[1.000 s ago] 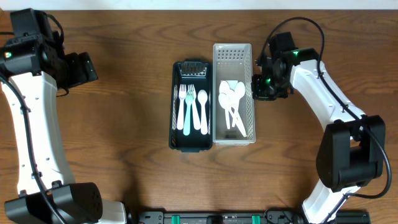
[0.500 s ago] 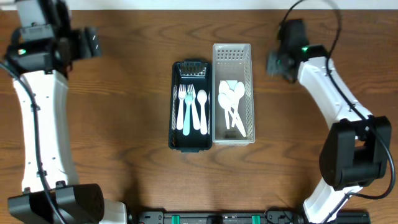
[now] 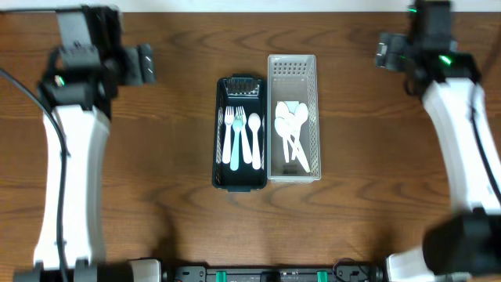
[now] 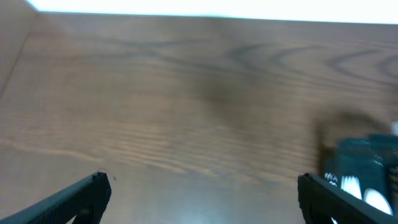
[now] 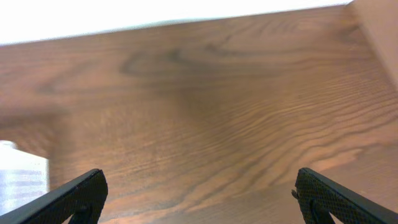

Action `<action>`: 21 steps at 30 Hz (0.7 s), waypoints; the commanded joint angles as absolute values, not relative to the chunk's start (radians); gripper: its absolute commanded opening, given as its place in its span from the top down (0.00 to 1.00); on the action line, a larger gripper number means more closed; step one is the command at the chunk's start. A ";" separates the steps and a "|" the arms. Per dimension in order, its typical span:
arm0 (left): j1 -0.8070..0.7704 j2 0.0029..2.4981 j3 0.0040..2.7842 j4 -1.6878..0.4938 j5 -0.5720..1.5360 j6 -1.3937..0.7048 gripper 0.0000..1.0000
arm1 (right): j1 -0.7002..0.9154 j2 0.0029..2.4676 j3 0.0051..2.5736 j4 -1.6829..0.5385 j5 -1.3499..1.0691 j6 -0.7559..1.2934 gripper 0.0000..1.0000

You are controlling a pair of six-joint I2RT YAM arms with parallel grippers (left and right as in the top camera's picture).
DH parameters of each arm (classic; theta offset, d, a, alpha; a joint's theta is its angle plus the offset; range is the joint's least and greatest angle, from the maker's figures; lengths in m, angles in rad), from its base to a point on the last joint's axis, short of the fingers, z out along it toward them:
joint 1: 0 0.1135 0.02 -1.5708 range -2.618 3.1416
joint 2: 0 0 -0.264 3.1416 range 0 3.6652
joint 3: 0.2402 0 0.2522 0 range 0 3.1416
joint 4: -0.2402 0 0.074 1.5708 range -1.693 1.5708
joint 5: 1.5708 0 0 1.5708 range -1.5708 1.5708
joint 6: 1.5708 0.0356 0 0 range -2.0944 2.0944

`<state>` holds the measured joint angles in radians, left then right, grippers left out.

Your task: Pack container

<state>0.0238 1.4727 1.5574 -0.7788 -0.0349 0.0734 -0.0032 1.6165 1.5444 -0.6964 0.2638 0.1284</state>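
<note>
Forks (image 3: 232,133) are laid lengthwise in the dark tray (image 3: 218,157) to fit; white spoons (image 3: 291,125) are heaped in the white basket (image 3: 293,69). Left gripper (image 4: 202,190) and right gripper (image 5: 199,186) are held well clear, fingers apart, empty.

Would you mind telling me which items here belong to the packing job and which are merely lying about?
Belongs to the job: black container, forks and spoon in it; white basket, white spoons in it.
Lying about: no stray item seen, just the wooden table.
</note>
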 commanded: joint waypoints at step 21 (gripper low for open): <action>-0.083 0.476 0.603 -0.452 -0.150 0.138 0.02 | 0.157 0.575 0.604 -0.655 0.381 0.363 0.01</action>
